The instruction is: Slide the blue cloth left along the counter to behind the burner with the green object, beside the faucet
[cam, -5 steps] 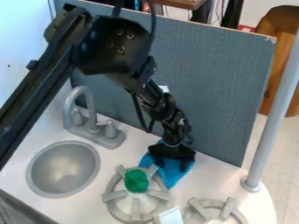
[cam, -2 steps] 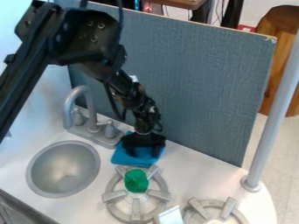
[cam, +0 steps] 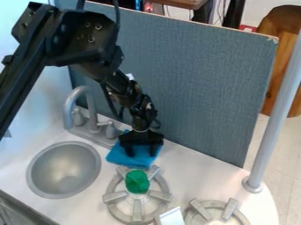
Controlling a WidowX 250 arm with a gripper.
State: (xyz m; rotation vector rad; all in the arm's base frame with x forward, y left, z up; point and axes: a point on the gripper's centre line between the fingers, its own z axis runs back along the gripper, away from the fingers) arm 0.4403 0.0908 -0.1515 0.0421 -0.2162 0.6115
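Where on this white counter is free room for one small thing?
One bare patch lies between the blue cloth, blue-grey flat panel and round grey pole; another, narrower, between the round grey sink and the grey burner under the green lump. Crowded: grey faucet, cloth, black gripper.

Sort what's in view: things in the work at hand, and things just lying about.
In the work:
- black gripper, down at the cloth
- blue cloth

Lying about:
- green object, on a burner
- pale flat-faced object, at the bottom edge
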